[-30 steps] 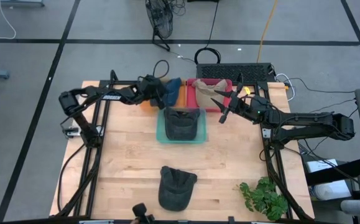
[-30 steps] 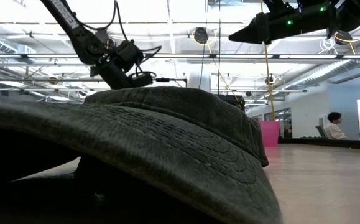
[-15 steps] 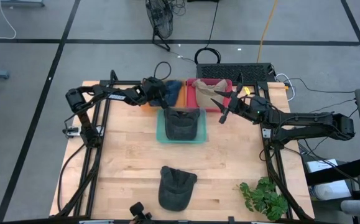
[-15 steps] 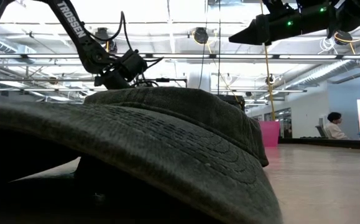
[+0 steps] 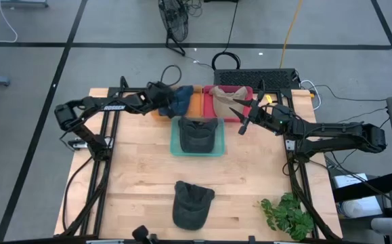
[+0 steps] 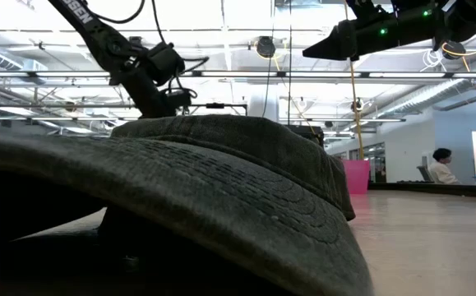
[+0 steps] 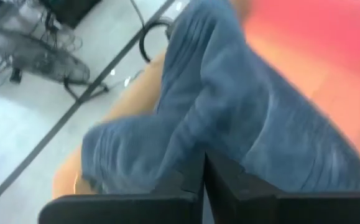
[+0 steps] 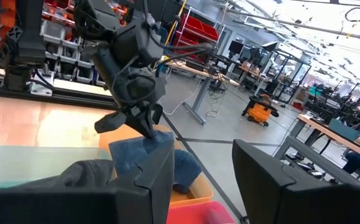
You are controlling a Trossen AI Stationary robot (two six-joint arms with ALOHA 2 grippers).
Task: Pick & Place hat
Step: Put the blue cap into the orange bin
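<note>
A blue hat (image 5: 182, 99) sits at the orange tray (image 5: 196, 106) at the table's far edge, with my left gripper (image 5: 166, 100) shut on it; the right wrist view shows that gripper (image 8: 145, 127) above the hat (image 8: 152, 155). A dark hat (image 5: 197, 135) lies in the green tray (image 5: 174, 139), and a tan hat (image 5: 228, 95) lies in the red tray (image 5: 240, 116). Another dark hat (image 5: 191, 203) rests brim down on the table near the front edge and fills the low view (image 6: 221, 181). My right gripper (image 5: 238, 116) hovers open beside the red tray. My left gripper pinches a bunched fold of the blue hat's cloth (image 7: 192, 155) between its two shut fingers (image 7: 229, 186). It comes slanting down from the table's left. The hat hangs below the fingers, its lower part (image 8: 180, 168) in the orange tray.
A green plant (image 5: 287, 215) lies at the near right corner. Bare wood stretches between the green tray and the front hat. Black frame rails (image 5: 104, 146) run along both table sides. A person (image 6: 443, 164) sits far off in the room.
My left gripper, shut on the blue hat, pushed a little toward the trays, then rose and drew back toward the table's left. The pinched part of the hat has come up with it. My right arm has kept still.
</note>
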